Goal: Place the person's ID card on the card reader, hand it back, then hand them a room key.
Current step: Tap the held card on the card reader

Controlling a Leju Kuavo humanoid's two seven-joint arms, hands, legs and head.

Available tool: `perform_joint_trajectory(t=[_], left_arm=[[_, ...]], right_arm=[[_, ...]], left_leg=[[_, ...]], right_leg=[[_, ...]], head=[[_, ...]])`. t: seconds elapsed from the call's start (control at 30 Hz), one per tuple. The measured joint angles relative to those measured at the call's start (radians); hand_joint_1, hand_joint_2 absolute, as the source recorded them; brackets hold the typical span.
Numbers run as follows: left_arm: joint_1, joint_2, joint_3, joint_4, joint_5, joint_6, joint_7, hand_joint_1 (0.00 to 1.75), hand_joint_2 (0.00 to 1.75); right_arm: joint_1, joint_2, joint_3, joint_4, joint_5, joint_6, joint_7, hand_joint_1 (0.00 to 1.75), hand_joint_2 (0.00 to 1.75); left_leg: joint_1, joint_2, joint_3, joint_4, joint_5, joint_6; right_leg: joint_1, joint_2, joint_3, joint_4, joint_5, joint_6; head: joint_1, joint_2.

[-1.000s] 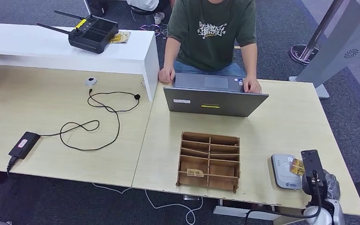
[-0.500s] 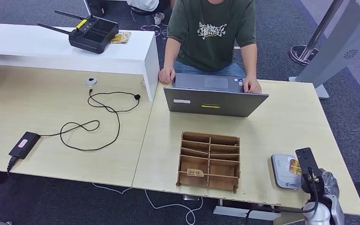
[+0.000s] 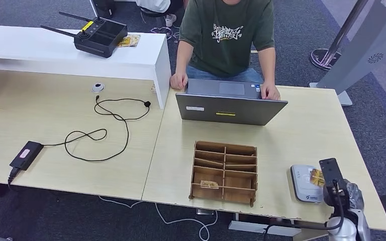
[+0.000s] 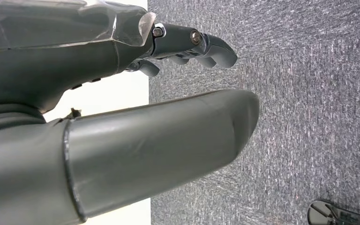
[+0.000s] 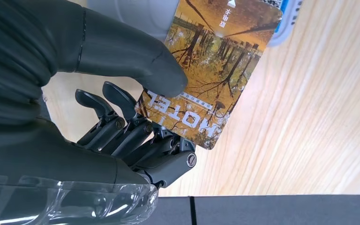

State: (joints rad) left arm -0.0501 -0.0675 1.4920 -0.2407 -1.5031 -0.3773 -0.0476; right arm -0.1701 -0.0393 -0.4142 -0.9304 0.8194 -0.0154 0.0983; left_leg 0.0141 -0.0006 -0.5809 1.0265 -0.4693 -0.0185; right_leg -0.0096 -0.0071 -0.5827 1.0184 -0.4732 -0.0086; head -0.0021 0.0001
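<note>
One card (image 5: 206, 75) was in play, pinched in the right hand (image 5: 136, 117) between the thick grey thumb and the darker fingers (image 5: 140, 136), its far end lying over the reader (image 3: 305, 183). That put the work at the first step, by my reading: the card was being presented to the reader, and whether it actually rested on the pad or hung just above it could not be told. The next move would call for laying it flat on the pad and easing the thumb off without dragging it sideways, since a thin, glossy card should slide easily on smooth plastic. It was a stiff rectangle with rounded corners, printed with an autumn scene of bare trees in orange and yellow and the word MOTEL along one end. The reader was a pale grey, rounded slab, sitting on the light wood-grain tabletop (image 3: 306, 130) well to the right of the wooden compartment tray (image 3: 224, 172), which held a small card in one near slot. Beyond the reader, across the tabletop, a person (image 3: 226, 35) sat at a grey laptop (image 3: 229, 108). The left hand (image 4: 122, 93) hung over speckled grey carpet, fingers loosely bent and apart, holding nothing.
</note>
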Motion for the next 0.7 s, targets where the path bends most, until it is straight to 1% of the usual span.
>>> perform_joint_trajectory(t=[0.2,0.37,0.53,0.7], left_arm=[[0.000,0.000,0.000,0.000,0.003,0.001,-0.008,0.00,0.00],[0.001,-0.003,0.000,0.000,0.004,0.002,-0.016,0.00,0.00],[0.001,-0.008,0.000,0.000,0.006,0.003,-0.018,0.00,0.00],[0.001,-0.009,0.000,0.000,0.005,0.003,-0.019,0.00,0.00]], right_arm=[[0.000,0.003,-0.013,-0.008,-0.069,-0.075,-0.099,1.75,1.75],[0.008,0.021,-0.016,-0.064,-0.137,-0.134,-0.185,1.75,1.75],[0.019,0.044,-0.017,-0.127,-0.165,-0.146,-0.206,1.75,1.75],[0.021,0.050,-0.017,-0.152,-0.178,-0.151,-0.213,1.75,1.75]], left_leg=[[0.000,0.000,-0.001,0.000,0.000,0.000],[0.000,0.000,-0.001,0.000,0.000,0.000],[0.000,0.000,-0.001,0.000,0.000,0.000],[0.000,0.000,-0.002,0.000,0.000,0.000]], right_leg=[[0.000,0.000,0.000,0.000,0.000,0.000],[0.000,0.000,-0.001,0.000,0.000,0.000],[0.000,0.000,-0.002,0.000,0.000,0.000],[0.000,0.000,-0.002,0.000,0.000,0.000]], head=[[0.000,0.000],[0.000,0.000],[0.000,0.000],[0.000,0.000]])
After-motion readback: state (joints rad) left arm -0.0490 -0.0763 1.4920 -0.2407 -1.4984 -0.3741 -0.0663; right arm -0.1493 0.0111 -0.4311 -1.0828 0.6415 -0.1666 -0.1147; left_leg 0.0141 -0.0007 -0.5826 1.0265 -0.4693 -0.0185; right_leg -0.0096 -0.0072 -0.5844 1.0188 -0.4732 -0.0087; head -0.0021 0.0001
